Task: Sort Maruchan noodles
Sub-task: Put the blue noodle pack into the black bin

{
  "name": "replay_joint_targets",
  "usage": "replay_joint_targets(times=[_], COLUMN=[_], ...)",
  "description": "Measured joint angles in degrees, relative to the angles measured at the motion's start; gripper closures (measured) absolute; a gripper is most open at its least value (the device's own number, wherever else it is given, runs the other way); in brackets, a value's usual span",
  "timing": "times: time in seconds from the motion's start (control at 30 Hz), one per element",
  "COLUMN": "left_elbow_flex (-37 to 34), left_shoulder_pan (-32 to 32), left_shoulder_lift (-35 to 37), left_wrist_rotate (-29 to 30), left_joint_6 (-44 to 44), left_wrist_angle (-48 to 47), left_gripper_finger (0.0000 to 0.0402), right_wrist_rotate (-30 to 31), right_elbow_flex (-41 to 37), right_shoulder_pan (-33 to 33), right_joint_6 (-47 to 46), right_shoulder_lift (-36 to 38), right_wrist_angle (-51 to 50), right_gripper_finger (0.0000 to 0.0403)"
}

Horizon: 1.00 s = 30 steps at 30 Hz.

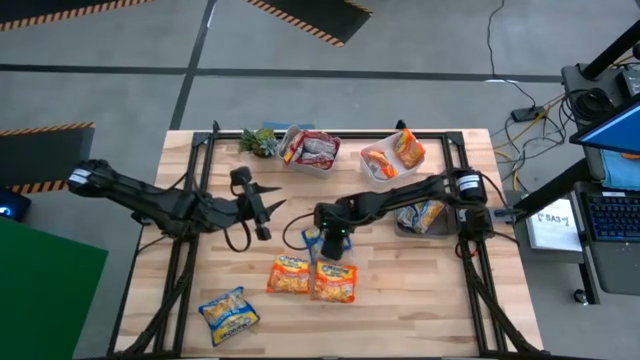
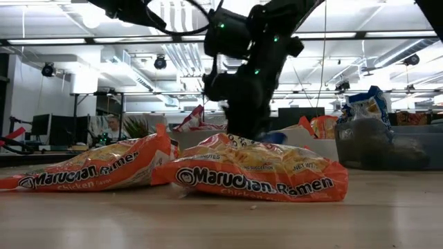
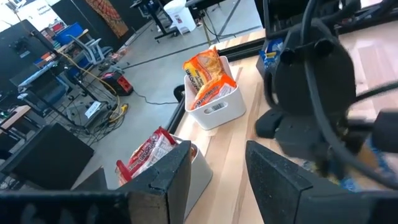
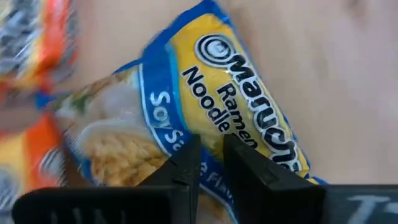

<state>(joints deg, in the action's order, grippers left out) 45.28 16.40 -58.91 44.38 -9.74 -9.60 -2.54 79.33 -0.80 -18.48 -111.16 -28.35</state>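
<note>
The right gripper (image 4: 210, 165), fingers nearly together on the blue-yellow packet (image 4: 205, 118) beside the two orange packets (image 1: 312, 278), grasps that packet and should keep hold of it, while the left gripper (image 1: 268, 210) waits released beyond them.

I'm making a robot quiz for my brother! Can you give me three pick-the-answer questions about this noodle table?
1. The right gripper is above:
A the plant
B a blue-yellow packet
C a tub

2. Loose orange packets on the table:
A none
B five
C two

3. The left gripper is:
A open and empty
B shut on a packet
C shut on the plant

B: its wrist view shows that packet just below it.
C: two lie side by side.
A: a bare gap shows between its fingers.
</note>
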Motion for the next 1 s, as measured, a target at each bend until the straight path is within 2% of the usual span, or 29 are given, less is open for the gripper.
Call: replay_joint_targets(times=[0.07,0.2,0.37,0.47,0.73,1.0], left_elbow_flex=[0.0,0.0,-0.5,-0.6,-0.6,-0.6], left_shoulder_pan=[0.0,0.0,0.0,0.0,0.0,0.0], left_shoulder_lift=[-0.9,-3.1,-7.7,-11.6,-22.0,-30.3], left_wrist_rotate=[-0.1,-0.4,-7.8,-9.2,-9.1,-11.6], left_joint_6=[0.7,5.8,13.1,15.2,16.9,17.4], left_wrist_angle=[0.8,-0.7,-3.5,-3.3,-2.6,2.2], left_gripper_finger=[0.0265,0.0265,0.0265,0.0265,0.0267,0.0296], right_wrist_rotate=[2.9,3.4,3.2,3.2,3.2,3.2], right_elbow_flex=[0.0,0.0,0.1,-0.1,-1.7,-7.8], right_shoulder_pan=[0.1,0.2,0.2,0.2,0.2,0.2], right_joint_6=[0.1,1.8,2.7,2.7,1.3,-2.9], right_shoulder_lift=[-0.3,1.3,5.2,6.9,9.6,11.8], right_wrist_angle=[2.9,3.8,0.5,-2.5,-8.8,-7.3], right_gripper_finger=[0.0344,0.0344,0.0344,0.0344,0.0344,0.0344])
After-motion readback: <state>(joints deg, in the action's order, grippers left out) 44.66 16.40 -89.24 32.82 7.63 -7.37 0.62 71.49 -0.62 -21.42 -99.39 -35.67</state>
